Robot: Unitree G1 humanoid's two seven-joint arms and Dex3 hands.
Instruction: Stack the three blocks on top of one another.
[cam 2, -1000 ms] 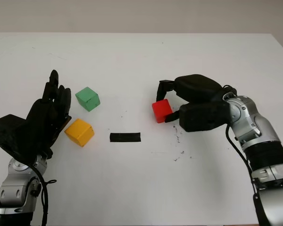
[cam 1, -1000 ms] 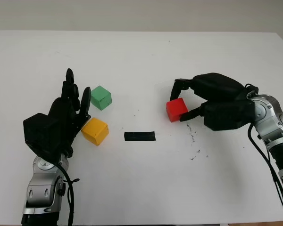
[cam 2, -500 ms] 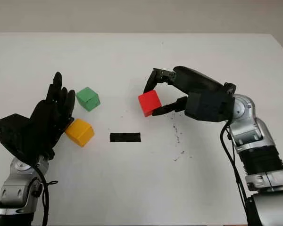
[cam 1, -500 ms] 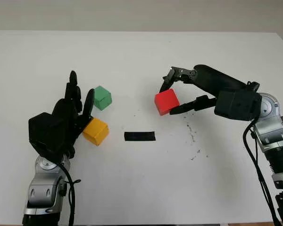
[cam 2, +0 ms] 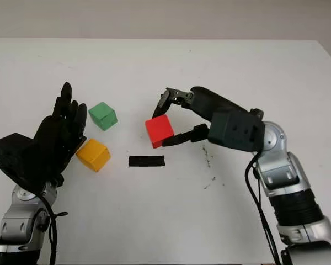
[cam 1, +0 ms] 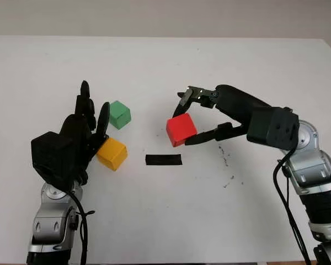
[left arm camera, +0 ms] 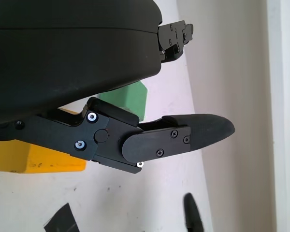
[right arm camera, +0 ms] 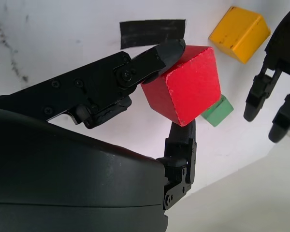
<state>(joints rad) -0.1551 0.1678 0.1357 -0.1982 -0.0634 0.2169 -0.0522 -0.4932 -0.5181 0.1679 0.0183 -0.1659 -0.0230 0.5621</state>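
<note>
Three blocks are on view over the white table [cam 1: 220, 221], and no container is among them. One of them, the red block [cam 1: 181, 130], is pinched in the right hand [cam 1: 197, 119], with fingers pressing on its opposite sides, and it is lifted above the table, tilted a little. It hangs above and just to the right of the black tape strip [cam 1: 163, 159] that lies flat near the middle of the table. The right arm reaches in from the lower right, its forearm stretched toward the left. The yellow block [cam 1: 112, 153] and the green block [cam 1: 119, 114] sit on the table at the left, near each other but apart. The left hand [cam 1: 80, 135] is open, held level above the table just beside the yellow block, with the fingertips pointing away from the robot.
</note>
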